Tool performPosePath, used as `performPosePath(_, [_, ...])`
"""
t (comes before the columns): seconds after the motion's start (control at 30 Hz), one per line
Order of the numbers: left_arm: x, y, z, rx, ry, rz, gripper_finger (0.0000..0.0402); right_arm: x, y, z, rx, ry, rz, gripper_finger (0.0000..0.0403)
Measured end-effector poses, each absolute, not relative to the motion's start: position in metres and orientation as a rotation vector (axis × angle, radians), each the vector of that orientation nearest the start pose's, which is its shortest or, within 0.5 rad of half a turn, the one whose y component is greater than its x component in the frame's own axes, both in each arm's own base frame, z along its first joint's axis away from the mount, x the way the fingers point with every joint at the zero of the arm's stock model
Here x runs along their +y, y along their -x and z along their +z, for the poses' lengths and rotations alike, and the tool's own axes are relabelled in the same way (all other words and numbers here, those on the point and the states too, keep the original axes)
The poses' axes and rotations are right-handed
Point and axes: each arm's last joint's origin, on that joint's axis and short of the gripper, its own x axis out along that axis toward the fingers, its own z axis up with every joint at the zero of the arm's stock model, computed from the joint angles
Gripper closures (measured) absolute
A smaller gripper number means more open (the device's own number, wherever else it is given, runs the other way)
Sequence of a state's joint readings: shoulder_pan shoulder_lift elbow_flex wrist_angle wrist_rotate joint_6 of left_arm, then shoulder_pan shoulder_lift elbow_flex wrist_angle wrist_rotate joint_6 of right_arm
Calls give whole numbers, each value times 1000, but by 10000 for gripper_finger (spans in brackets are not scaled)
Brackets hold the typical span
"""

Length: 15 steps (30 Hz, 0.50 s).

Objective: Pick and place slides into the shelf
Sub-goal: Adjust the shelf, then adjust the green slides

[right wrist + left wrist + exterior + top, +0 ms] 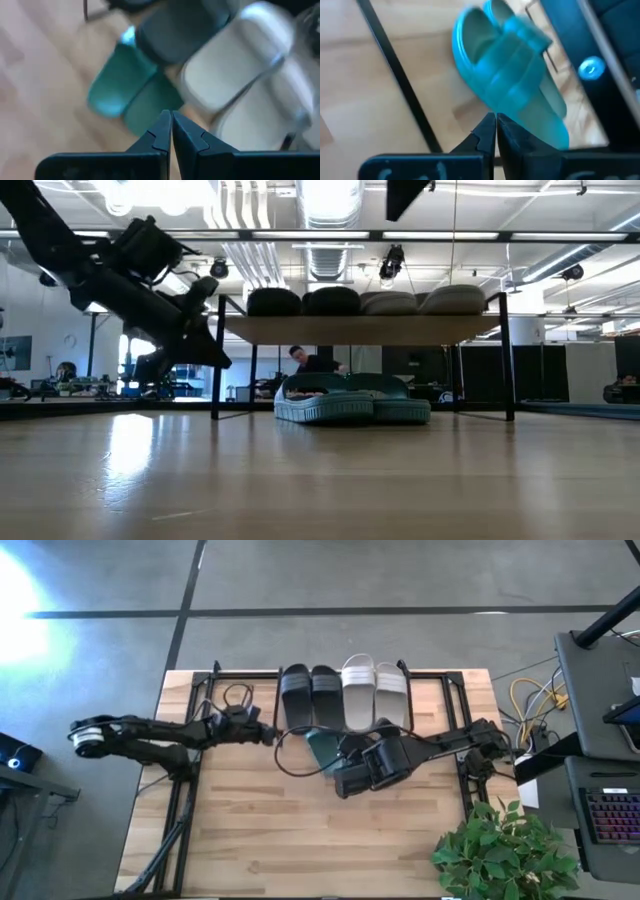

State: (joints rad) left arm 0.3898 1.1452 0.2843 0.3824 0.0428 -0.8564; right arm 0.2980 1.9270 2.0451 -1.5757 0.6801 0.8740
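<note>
Wooden table (300, 830) bears ribbed teal slides (350, 402); both hands (495, 131) (171, 129) pinched empty.

An open-plan robotics lab or tech workspace.

Exposed ceiling ducts (330, 250) and strip lights (480, 235) run overhead; the floor (400, 580) is grey concrete. Beside the wooden tabletop (300, 830) sit a keyboard (612, 815), loose cables (530, 695) and a potted plant (500, 850), and a person (312, 362) sits at a workstation far behind.
</note>
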Motion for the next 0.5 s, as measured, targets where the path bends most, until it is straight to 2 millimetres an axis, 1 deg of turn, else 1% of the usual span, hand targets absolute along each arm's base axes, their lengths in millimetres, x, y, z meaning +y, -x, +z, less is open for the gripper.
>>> performPosePath(0.13, [63,-183,151,323,924,480,400,92,-348,336,1194,-161,-652,394])
performPosePath(0.2, [57,-176,152,361,911,513,400,95,-349,324,1262,-193,-591,394])
performPosePath(0.27, [52,-168,155,373,883,576,400,98,-351,306,1320,-215,-541,394])
performPosePath(0.33, [47,-158,159,380,859,620,400,100,-355,284,1335,-231,-502,394])
performPosePath(0.4, [42,-149,166,366,862,618,400,103,-361,260,1322,-265,-451,394])
performPosePath(0.5, [33,-137,175,335,882,600,400,104,-368,227,1254,-325,-399,394])
